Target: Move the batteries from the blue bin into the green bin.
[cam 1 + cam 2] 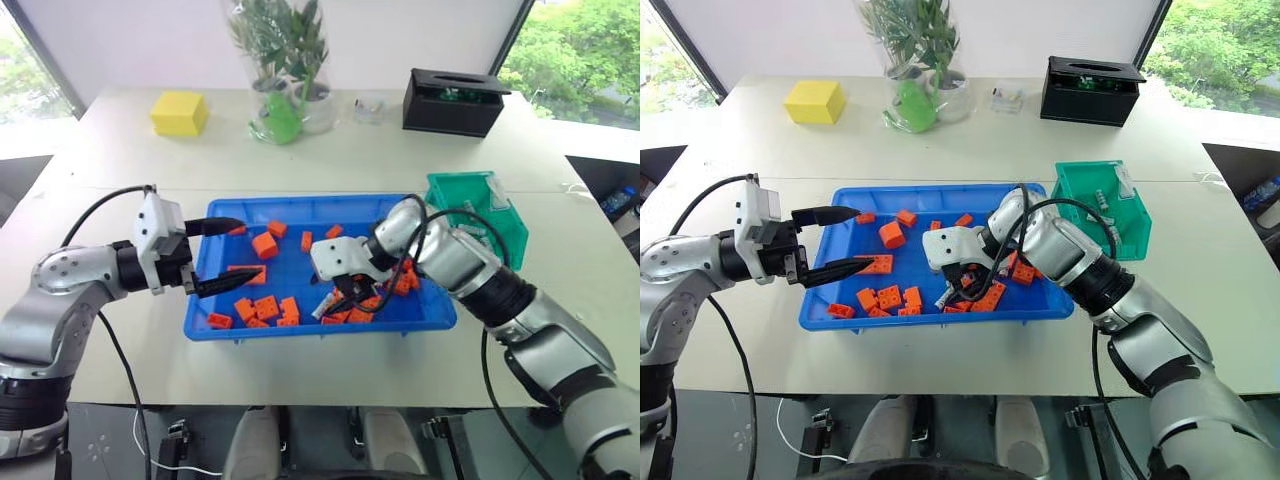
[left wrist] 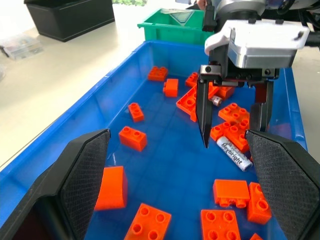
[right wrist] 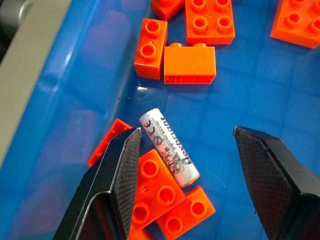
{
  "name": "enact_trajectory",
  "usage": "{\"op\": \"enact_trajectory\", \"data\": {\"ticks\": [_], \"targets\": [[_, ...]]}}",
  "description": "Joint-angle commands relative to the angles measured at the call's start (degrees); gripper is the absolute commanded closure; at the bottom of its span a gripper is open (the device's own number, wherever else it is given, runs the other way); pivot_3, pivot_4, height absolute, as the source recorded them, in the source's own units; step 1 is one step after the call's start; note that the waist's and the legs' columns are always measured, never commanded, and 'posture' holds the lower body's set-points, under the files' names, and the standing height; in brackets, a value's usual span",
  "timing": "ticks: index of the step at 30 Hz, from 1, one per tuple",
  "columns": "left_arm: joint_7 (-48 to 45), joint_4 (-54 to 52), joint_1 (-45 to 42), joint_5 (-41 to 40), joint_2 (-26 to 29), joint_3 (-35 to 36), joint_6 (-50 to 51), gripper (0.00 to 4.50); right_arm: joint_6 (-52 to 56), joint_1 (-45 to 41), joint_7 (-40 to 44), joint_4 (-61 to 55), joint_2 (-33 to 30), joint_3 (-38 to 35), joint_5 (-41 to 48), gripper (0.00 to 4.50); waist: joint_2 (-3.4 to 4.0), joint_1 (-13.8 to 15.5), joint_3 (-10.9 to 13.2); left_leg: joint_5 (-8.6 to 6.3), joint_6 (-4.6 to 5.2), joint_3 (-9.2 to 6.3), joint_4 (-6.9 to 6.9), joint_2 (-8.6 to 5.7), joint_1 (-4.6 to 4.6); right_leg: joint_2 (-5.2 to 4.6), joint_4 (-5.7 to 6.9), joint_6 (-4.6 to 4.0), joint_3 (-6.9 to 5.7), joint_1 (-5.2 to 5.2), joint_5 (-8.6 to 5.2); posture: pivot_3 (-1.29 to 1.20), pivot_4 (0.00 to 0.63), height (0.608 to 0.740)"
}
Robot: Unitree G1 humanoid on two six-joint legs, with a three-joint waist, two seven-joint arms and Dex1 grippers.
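The blue bin (image 1: pixel 300 204) lies mid-table, strewn with orange bricks (image 1: pixel 265 245). One silvery battery (image 3: pixel 169 147) rests on the bin floor near the front wall, partly leaning on bricks; the left wrist view shows this battery (image 2: pixel 234 153) too. My right gripper (image 3: pixel 186 131) hangs open just above it, fingers pointing down on either side, not touching. That right gripper (image 1: pixel 348 296) is over the bin's front right part. My left gripper (image 1: pixel 215 257) stands open and empty over the bin's left rim. The green bin (image 1: pixel 500 215) sits to the right, with a small silvery cylinder (image 1: pixel 1102 197) inside.
A black box (image 1: pixel 455 100) stands at the back right of the table. A glass vase with a plant (image 1: pixel 285 75) is at the back centre, a small clear container (image 1: pixel 368 108) beside it. A yellow block (image 1: pixel 180 112) sits at the back left.
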Motion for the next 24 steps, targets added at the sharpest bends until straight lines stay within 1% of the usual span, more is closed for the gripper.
{"op": "enact_trajectory", "data": {"ticks": [1,5,10,11,13,15,17,18,20,24], "targets": [[-0.04,-1.40,-0.74,-1.09,0.83,1.70,0.01,0.00,-3.58,0.97,-0.18,0.47,0.67,0.85,-2.28,1.49,0.00,0.05,0.00,0.00,0.00,0.00,0.00,-0.01,0.00,-0.01,0.00,0.00,0.00,0.00,0.00,0.00,0.150,0.736],[-0.18,-0.88,-1.61,-1.20,0.98,1.75,0.16,0.00,-8.78,2.33,0.33,1.93,0.41,2.10,-5.04,1.49,0.00,-0.04,0.00,0.00,0.00,0.00,0.00,-0.01,0.00,-0.01,0.00,0.00,0.00,0.01,0.00,0.00,0.150,0.736],[-0.47,0.05,-2.49,-1.11,1.04,1.68,-0.06,0.00,-8.93,2.59,-0.85,4.63,2.78,0.98,-5.53,1.49,-0.05,-0.10,-0.03,0.00,0.00,0.00,0.00,0.00,0.07,0.01,0.01,0.00,0.00,0.06,0.00,0.00,0.150,0.736],[-0.56,0.30,-2.65,-0.99,1.01,1.60,-0.21,0.00,-8.95,2.58,-1.15,5.19,3.34,0.77,-5.67,1.73,-0.05,-0.19,-0.03,0.00,0.00,0.00,0.00,0.00,0.09,0.02,0.01,0.00,0.00,0.07,0.00,0.00,0.150,0.736],[-0.61,0.46,-2.79,-0.83,0.88,1.44,-0.38,0.00,-8.37,2.72,-1.26,5.54,4.05,0.12,-5.42,2.36,-0.05,-0.28,-0.03,0.00,-0.01,0.01,-0.01,0.00,0.11,0.02,0.02,0.00,0.00,0.08,0.00,0.00,0.150,0.736],[-0.82,0.61,-2.86,-0.74,0.73,1.16,-0.55,0.00,-6.26,2.71,-0.97,4.67,4.26,-1.07,-4.44,3.43,-0.05,-0.23,-0.03,0.01,-0.01,0.01,0.00,0.00,0.12,0.03,0.03,0.00,0.00,0.09,0.00,0.00,0.150,0.736],[-1.11,0.93,-2.92,-0.50,0.58,0.78,-0.86,0.00,-4.13,2.67,-0.34,3.22,3.93,-2.36,-3.40,4.41,-0.05,-0.19,-0.03,0.01,-0.02,0.00,0.00,0.01,0.12,0.02,0.03,0.00,0.00,0.09,0.00,0.00,0.150,0.736],[-1.24,1.07,-2.92,-0.38,0.51,0.62,-1.01,0.00,-3.32,2.69,-0.08,2.51,3.71,-2.90,-3.05,4.46,-0.05,-0.18,-0.03,0.01,-0.02,0.01,0.00,0.01,0.12,0.02,0.03,0.00,0.00,0.09,0.00,0.00,0.150,0.736],[-1.40,1.38,-3.14,-0.05,0.23,0.03,-1.30,0.00,0.93,2.13,-0.32,0.28,3.01,-6.33,-0.94,4.46,-0.04,0.02,-0.03,0.01,-0.02,0.00,0.00,0.01,0.11,0.00,0.03,0.00,0.00,0.09,0.00,0.00,0.150,0.736],[-1.80,1.52,-3.24,0.31,-0.16,-0.52,-1.56,0.00,9.71,0.13,-2.70,-2.70,0.74,-15.03,3.59,4.46,-0.04,0.03,-0.02,0.01,-0.02,0.00,0.00,0.01,0.07,-0.02,0.02,0.00,0.00,0.07,0.00,0.00,0.150,0.736]]}}
